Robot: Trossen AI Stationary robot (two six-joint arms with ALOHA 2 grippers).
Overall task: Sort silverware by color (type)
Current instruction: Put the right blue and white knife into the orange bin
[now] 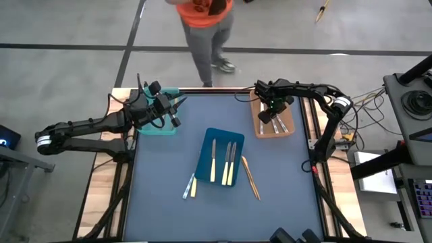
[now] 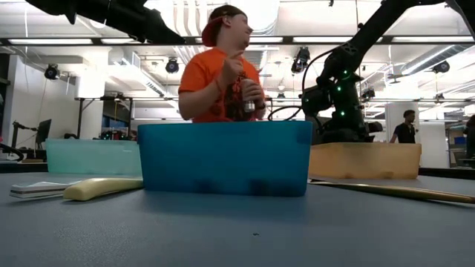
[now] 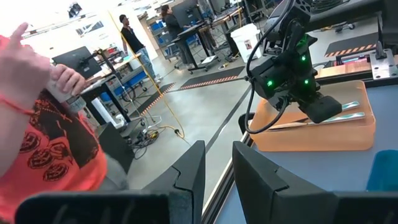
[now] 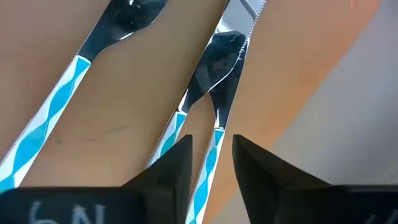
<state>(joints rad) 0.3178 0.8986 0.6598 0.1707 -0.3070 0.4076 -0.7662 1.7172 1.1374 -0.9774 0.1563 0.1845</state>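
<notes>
A dark blue counter (image 1: 162, 202) carries three trays, sorted by handle colour: cream-handled silverware in the blue tray (image 1: 220, 158), blue-striped pieces (image 4: 205, 93) in the orange tray (image 1: 274, 129). The right claw (image 1: 268, 115) hangs low inside the orange tray, fingers parted around a striped handle, apparently not pinching it. The left claw (image 1: 172, 108) waits narrowly parted and empty over the teal tray (image 1: 162, 129); loose pieces (image 1: 250, 178) lie in open room.

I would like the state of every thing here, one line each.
orange tray: holds blue-handled pieces.
blue-handled pieces: three lying flat, two of them crossed.
blue tray: holds three cream-handled pieces.
teal tray: contents hidden by left arm.
gold-tan piece: loose on table.
right gripper: over orange tray, jaws apart, holding nothing.
left gripper: above teal tray, holding nothing visible.
</notes>
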